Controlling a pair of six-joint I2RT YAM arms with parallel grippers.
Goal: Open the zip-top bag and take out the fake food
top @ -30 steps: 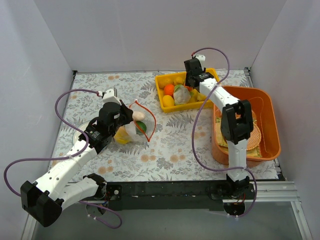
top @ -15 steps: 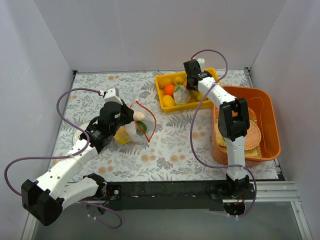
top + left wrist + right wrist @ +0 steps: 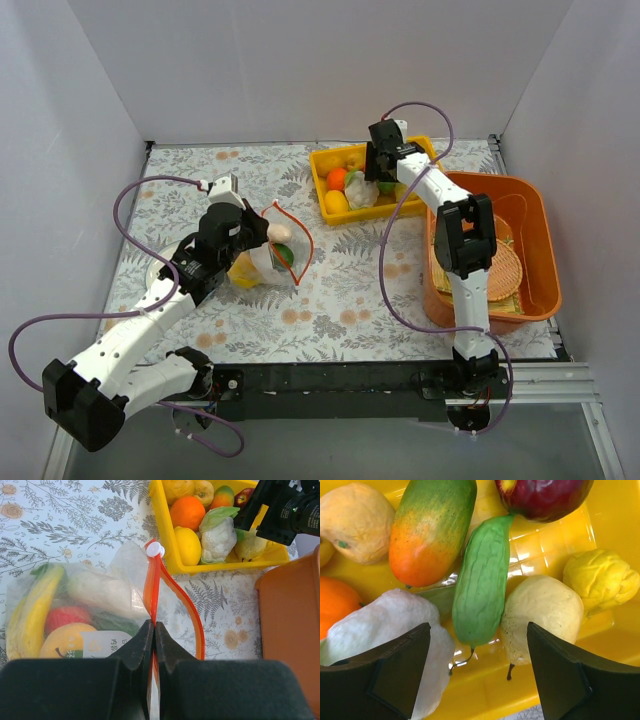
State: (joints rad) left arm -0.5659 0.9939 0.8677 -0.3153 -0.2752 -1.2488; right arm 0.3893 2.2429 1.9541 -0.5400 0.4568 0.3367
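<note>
Pinch of left gripper (image 3: 153, 626) shut on zip strip (image 3: 172, 587) of zip-top bag (image 3: 100, 587), left of centre, fake food (image 3: 30, 615) inside, strip running away toward yellow tray (image 3: 165, 540) below the spread, farther right gripper (image 3: 477, 627).

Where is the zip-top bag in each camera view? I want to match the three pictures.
Top external: the bag lies left of centre, on the table.
Left wrist: the bag fills the left half; the left gripper pinches its red strip.
Right wrist: not in it.
Shared landmark: the yellow tray, upper centre from above, top right in the left wrist view, filling the right wrist view.
</note>
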